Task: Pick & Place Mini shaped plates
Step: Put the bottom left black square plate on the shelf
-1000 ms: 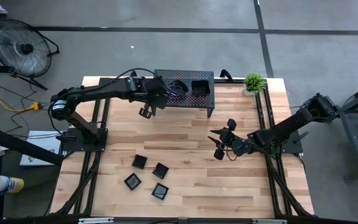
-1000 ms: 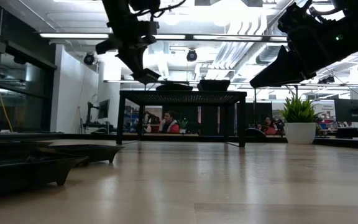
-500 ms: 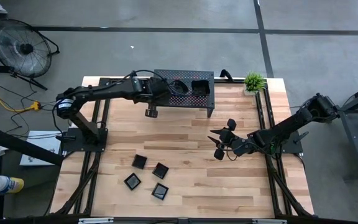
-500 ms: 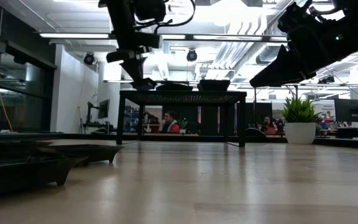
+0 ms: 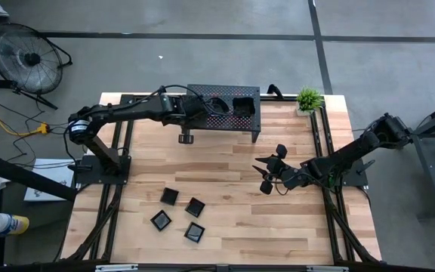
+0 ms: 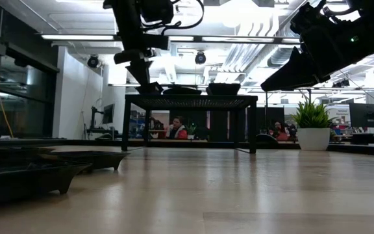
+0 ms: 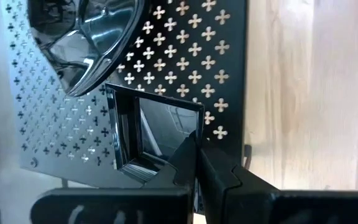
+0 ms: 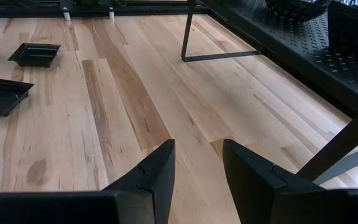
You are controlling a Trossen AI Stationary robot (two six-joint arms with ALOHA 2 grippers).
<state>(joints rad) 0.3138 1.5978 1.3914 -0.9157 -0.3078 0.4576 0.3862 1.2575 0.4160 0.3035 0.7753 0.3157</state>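
Several glossy black mini plates (image 5: 170,196) rest flat on the near-left part of the table; they also show in the right wrist view (image 8: 35,53). More sit on top of the perforated black rack (image 5: 225,106) at the far edge: a square plate (image 7: 160,130) and a rounded shiny one (image 7: 86,43). My left gripper (image 7: 196,140) is over the rack's left end (image 6: 149,86), shut at the square plate's edge. My right gripper (image 5: 264,174) hangs open above the table's right-centre and holds nothing (image 8: 197,168). My left gripper comes from above, pointing steeply down, with its shut fingertips on the square plate's rim (image 7: 200,118), on the side toward the rack's edge. The rim runs into the seam between the fingers, so it looks pinched there. The plate sits flat on the rack top.
The rack stands on thin legs (image 8: 188,31) with open table beneath it. A potted plant (image 5: 308,98) stands at the far right corner. Bare wood lies between the rack and the plates on the table. A fan (image 5: 25,57) stands on the floor off the table's left.
My left gripper moved a little toward the table's right along the rack's near-left corner, tipped more steeply downward, and brought its tip onto the rack top. In the last half second it has kept still. The right arm and the plates on the table have not moved.
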